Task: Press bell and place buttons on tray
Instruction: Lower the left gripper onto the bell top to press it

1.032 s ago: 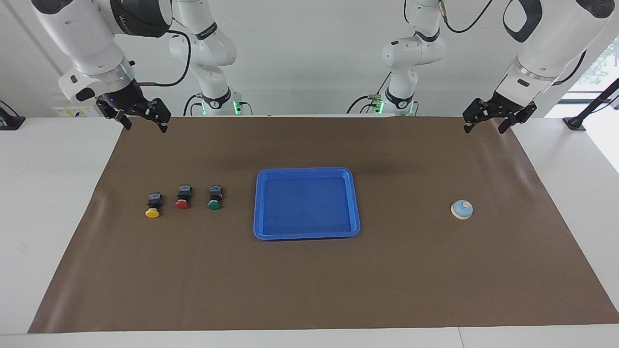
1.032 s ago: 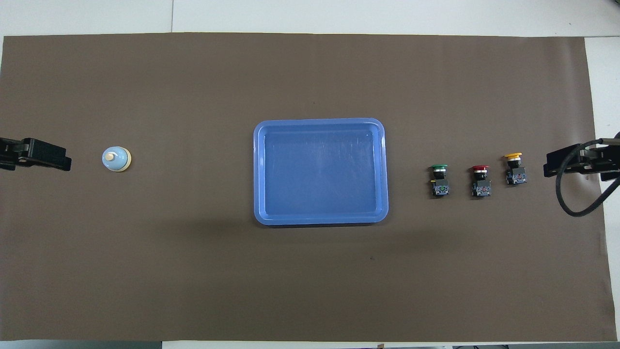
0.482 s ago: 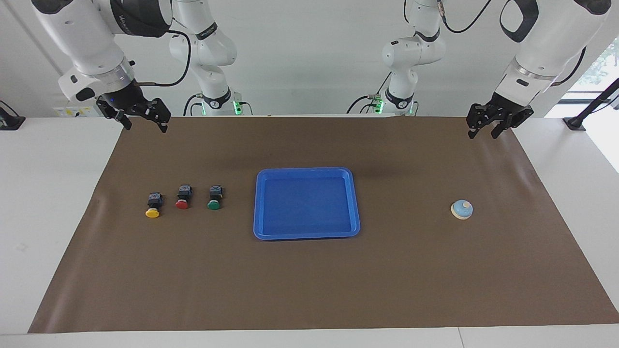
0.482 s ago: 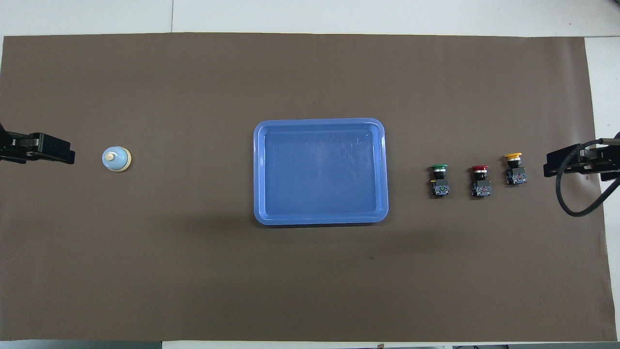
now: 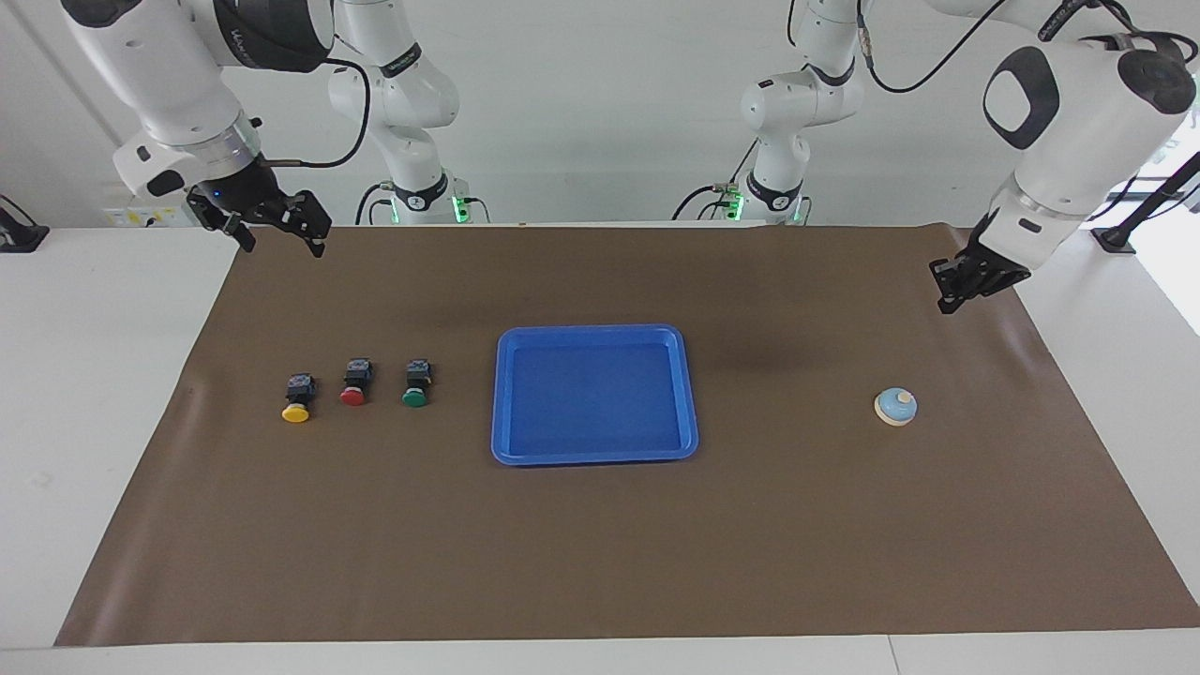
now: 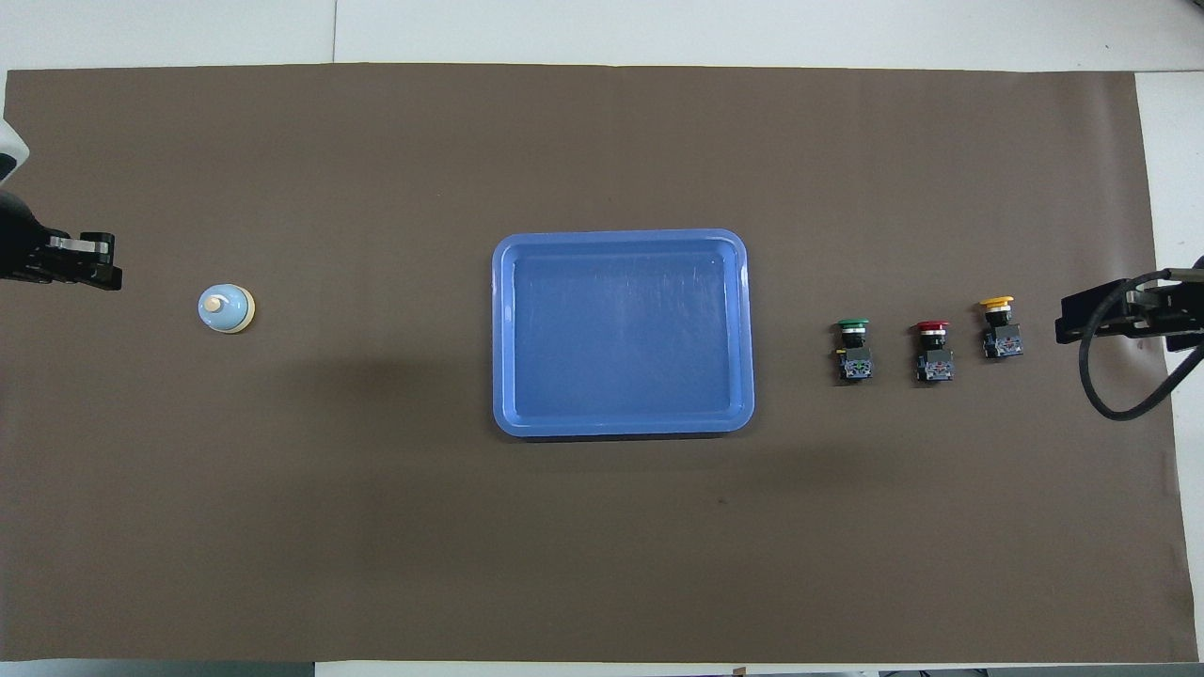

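The light-blue bell (image 5: 895, 406) (image 6: 226, 308) sits on the brown mat toward the left arm's end. My left gripper (image 5: 949, 302) (image 6: 108, 273) hangs shut and empty over the mat beside the bell, well above it. The bright-blue tray (image 5: 594, 453) (image 6: 621, 425) lies empty mid-table. Three buttons stand in a row toward the right arm's end: green (image 5: 415, 382) (image 6: 853, 350), red (image 5: 355, 382) (image 6: 933, 351), yellow (image 5: 297, 397) (image 6: 1000, 327). My right gripper (image 5: 281, 236) (image 6: 1068, 324) waits open over the mat's edge, above the yellow button's end.
The brown mat (image 5: 600, 544) covers most of the white table (image 5: 84, 375). Two further robot arms (image 5: 403, 112) stand at the robots' side. A black cable (image 6: 1115, 395) loops over the right wrist.
The left gripper closed from open to shut and its arm swung down and forward toward the bell. The right arm has not moved.
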`<action>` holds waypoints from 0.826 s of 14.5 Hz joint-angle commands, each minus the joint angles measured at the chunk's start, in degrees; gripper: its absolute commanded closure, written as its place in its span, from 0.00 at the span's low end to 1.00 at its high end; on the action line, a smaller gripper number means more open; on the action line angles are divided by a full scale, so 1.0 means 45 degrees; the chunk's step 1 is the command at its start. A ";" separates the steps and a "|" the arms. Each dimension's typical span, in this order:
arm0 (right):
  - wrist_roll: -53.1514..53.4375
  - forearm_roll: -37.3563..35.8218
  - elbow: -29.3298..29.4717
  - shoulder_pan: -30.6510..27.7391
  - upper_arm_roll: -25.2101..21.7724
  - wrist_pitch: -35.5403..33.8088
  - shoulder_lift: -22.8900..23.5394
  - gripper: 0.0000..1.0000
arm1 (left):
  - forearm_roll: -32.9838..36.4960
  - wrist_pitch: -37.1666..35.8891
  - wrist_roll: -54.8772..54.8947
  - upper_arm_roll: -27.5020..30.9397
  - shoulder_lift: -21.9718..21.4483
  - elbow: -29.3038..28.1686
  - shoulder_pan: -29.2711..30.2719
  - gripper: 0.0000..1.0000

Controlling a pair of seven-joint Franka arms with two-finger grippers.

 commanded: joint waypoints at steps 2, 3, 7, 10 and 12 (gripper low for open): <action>-0.0199 0.0229 -0.0350 -0.0135 0.0042 0.0115 -0.0290 0.00 | 0.0211 0.1477 0.0071 -0.0069 0.1222 -0.0101 0.0714 1.00; -0.0199 0.0229 -0.0350 -0.0135 0.0042 0.0115 -0.0290 0.00 | 0.0211 0.1946 0.0071 -0.0069 0.1379 -0.0392 0.0733 1.00; -0.0199 0.0229 -0.0350 -0.0135 0.0042 0.0115 -0.0290 0.00 | 0.0211 0.4465 0.0032 -0.0069 0.1615 -0.2480 0.0559 1.00; -0.0199 0.0229 -0.0350 -0.0135 0.0042 0.0115 -0.0290 0.00 | 0.0211 0.4919 0.0032 -0.0069 0.1615 -0.3069 0.0558 1.00; -0.0199 0.0229 -0.0350 -0.0135 0.0042 0.0115 -0.0290 0.00 | 0.0211 0.5211 0.0032 -0.0069 0.1615 -0.3401 0.0539 1.00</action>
